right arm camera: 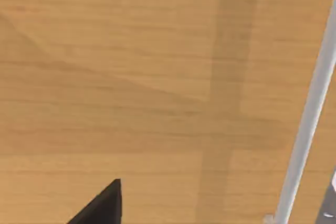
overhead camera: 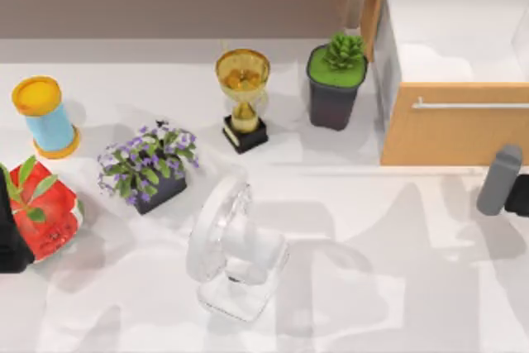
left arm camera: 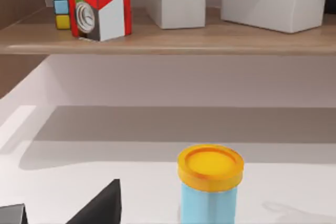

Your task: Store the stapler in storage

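Closely beside the right gripper (overhead camera: 521, 196), at the table's (overhead camera: 372, 287) right edge, the stapler (overhead camera: 499, 180) was seen; its side was touched by the dark gripper body, but whether it was clamped could not be told. The stapler's long axis was set nearly along the line from the table's near edge to its far edge, leaning slightly to the right; the far, rounded end was pointed at the right end of the drawer front. It was shown as a plain grey bar, narrow, with blunt rounded ends and no markings to be made out; whether it rested on the table or was lifted could not be told. Just beyond it the drawer (overhead camera: 446, 134) was pulled out, its white inside laid bare and the thin silver handle (overhead camera: 471, 106) stretched across its light-wood front. In the right wrist view that wood front (right arm camera: 157, 77) was seen close up, crossed by the silver handle (right arm camera: 310, 114).

The left gripper (left arm camera: 63, 211) was parked at the table's left edge; its dark fingertips (left arm camera: 102, 205) were held apart with nothing between them, and the yellow-capped blue cylinder (left arm camera: 210, 187) was faced. Spread over the table were a red-patterned object (overhead camera: 50, 217), purple flowers (overhead camera: 149, 163), a gold trophy (overhead camera: 243, 97), a potted succulent (overhead camera: 337, 80) and a white fan (overhead camera: 231, 245).
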